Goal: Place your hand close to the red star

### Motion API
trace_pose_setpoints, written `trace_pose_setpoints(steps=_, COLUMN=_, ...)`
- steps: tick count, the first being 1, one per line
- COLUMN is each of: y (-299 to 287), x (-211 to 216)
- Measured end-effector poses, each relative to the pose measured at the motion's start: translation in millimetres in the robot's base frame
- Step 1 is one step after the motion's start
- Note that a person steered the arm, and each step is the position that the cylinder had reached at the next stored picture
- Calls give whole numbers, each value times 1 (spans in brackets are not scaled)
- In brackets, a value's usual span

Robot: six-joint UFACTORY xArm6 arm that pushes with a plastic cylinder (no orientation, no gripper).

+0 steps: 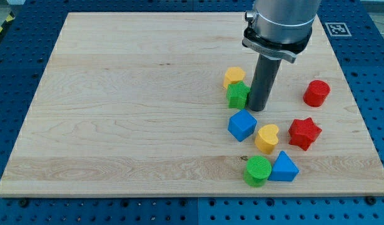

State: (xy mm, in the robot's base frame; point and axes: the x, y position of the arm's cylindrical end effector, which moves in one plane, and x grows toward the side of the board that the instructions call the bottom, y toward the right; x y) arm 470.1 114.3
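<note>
Camera view — red star (pixel 304 133) well to lower right of my tip (pixel 259 110) — no pincer visible.

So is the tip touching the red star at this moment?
No: my tip sits right beside the green block, while the red star lies apart toward the view's lower right.

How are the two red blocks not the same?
The red star has points; the red round block has a smooth curved side. The star lies nearer the view's bottom, by the yellow heart; the round block stands alone, higher. Both are red, both right of my tip.
</note>
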Motion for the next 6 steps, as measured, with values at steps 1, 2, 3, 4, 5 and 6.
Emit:
trace_pose_setpoints(steps=1, y=10, x=0)
trace_pose_setpoints(steps=2, y=25, x=1)
trace_pose_setpoints(steps=3, y=46, x=23)
trace_pose_setpoints(steps=4, y=47, x=28)
trace_pose_setpoints(steps=5, y=44, x=27)
trace_pose_setpoints(steps=6, y=49, x=-18)
